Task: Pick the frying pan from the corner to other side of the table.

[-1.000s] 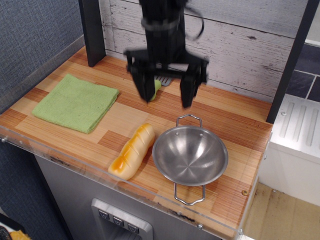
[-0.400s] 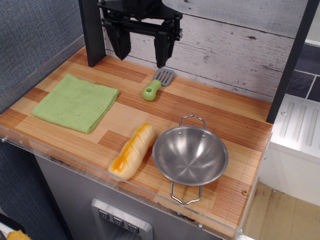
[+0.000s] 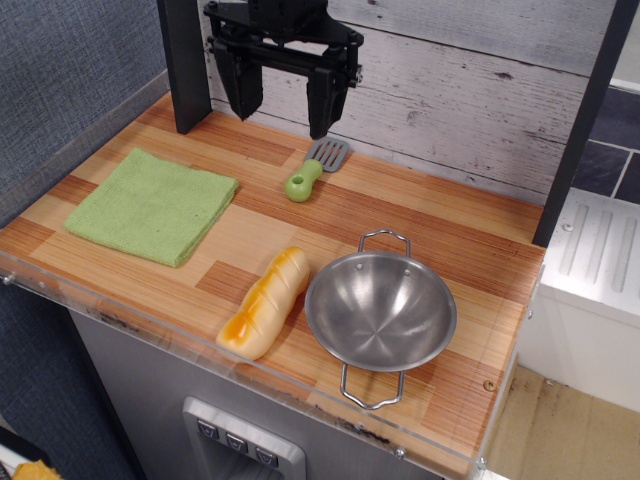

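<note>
Round shiny steel frying pan [image 3: 381, 311] sits on striped wooden table [image 3: 470, 260], front right, beside bread loaf [image 3: 264, 301]. Black hand [image 3: 281, 95] hangs wide, empty, far back-left. Step: pre-grasp. Next: descend onto pan rim.

On my desk [image 3: 470, 255] I count one pan [image 3: 380, 310], one bread loaf [image 3: 264, 302], one spatula [image 3: 315, 167], one green cloth [image 3: 152, 205].

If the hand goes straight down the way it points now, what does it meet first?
Probably bare table near the back wall. The open hand seems left of the spatula, far from the frying pan; depth is unclear.
</note>
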`<state>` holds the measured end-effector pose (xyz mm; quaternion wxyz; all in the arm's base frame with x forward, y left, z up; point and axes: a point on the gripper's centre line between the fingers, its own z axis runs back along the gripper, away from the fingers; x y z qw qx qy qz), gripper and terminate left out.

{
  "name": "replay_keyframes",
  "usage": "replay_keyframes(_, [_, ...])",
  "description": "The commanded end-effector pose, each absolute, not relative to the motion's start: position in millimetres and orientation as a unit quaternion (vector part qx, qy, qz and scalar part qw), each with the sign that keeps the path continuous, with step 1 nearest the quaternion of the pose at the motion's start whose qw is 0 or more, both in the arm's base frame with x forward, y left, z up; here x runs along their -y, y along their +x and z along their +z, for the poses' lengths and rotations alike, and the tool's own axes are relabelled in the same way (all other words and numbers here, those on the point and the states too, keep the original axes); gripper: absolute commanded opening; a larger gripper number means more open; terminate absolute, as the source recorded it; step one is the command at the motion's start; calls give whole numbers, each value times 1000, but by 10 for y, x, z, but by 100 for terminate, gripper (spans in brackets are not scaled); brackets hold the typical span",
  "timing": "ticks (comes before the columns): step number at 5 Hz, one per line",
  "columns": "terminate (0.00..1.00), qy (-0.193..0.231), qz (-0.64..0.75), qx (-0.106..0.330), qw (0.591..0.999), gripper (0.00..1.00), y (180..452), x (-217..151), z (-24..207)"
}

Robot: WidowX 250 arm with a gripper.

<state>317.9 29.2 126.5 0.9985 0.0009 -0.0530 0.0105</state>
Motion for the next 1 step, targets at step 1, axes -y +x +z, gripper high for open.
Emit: replay_keyframes(1, [100,1,10,65,998,100,3083,-298,1369])
